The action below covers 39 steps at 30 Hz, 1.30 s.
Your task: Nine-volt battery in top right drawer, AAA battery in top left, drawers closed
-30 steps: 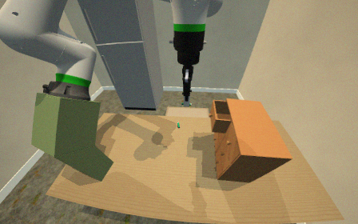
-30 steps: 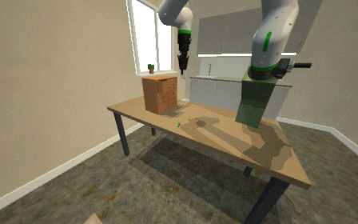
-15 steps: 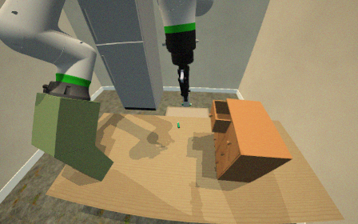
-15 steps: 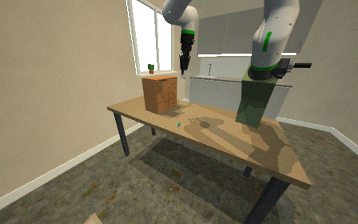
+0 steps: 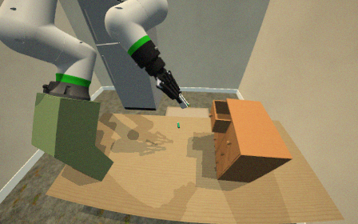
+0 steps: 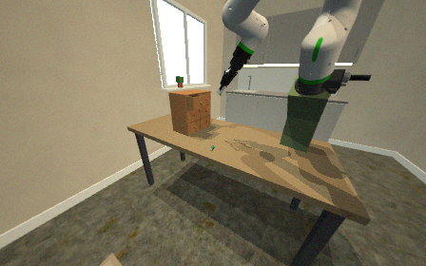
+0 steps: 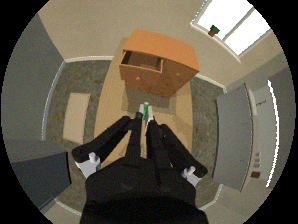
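A home kitchen, with sink faucet [image 6: 249,83] and cabinets [image 6: 257,110] [image 7: 233,135].

The upright orange-brown wooden chest [image 5: 261,128] [image 6: 182,112] [image 7: 165,42] has its top-left drawer [image 5: 220,125] [image 7: 140,71] open; one small green battery [image 5: 178,125] [image 6: 212,148] lies on the surface, another green battery [image 5: 188,105] [image 7: 145,108] between the fingers [image 5: 184,102] [image 6: 220,91].

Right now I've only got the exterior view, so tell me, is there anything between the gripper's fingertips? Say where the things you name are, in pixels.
Observer: Yes, the wrist view shows a small green battery [image 5: 188,105] [image 7: 146,108] pinched at the tips of the gripper [image 5: 183,100] [image 6: 221,90] [image 7: 144,110].
Operator: Which top drawer is out, as you face the fronts?
Observer: The left drawer [image 5: 220,126] [image 6: 191,103] [image 7: 140,73]; the wrist view looks down into its open tray.
Operator: Are the tips over it?
Observer: No. In the top view they're out in front of it, off to the side of its opening.
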Each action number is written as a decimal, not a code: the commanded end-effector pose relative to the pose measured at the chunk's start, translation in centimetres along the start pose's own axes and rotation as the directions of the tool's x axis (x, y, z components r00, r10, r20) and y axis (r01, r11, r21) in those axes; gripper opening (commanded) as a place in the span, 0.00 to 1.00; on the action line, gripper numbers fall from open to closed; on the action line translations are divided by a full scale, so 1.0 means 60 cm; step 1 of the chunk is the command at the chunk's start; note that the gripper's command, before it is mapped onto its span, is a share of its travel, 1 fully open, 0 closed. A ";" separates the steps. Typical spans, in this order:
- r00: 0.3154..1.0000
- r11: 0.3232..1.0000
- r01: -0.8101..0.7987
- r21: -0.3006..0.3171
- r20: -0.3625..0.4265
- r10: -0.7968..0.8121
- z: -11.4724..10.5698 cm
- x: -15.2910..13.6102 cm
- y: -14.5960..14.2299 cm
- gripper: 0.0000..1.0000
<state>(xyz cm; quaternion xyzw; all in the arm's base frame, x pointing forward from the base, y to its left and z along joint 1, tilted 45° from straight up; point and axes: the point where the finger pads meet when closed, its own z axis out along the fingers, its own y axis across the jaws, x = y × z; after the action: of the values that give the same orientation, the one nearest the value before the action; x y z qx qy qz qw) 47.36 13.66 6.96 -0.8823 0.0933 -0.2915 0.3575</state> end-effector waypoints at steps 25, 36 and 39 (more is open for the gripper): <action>0.812 0.999 0.031 0.045 -0.584 0.002 0.007 -0.014 -0.013 0.03; 0.812 0.998 0.031 0.046 -0.584 0.002 0.014 -0.004 -0.013 0.03; 0.812 0.998 0.031 0.046 -0.584 0.002 0.017 0.001 -0.014 0.03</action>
<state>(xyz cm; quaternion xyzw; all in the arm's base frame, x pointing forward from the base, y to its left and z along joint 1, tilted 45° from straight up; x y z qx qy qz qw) 47.52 14.38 7.06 -0.7595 0.1889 -0.5319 0.3232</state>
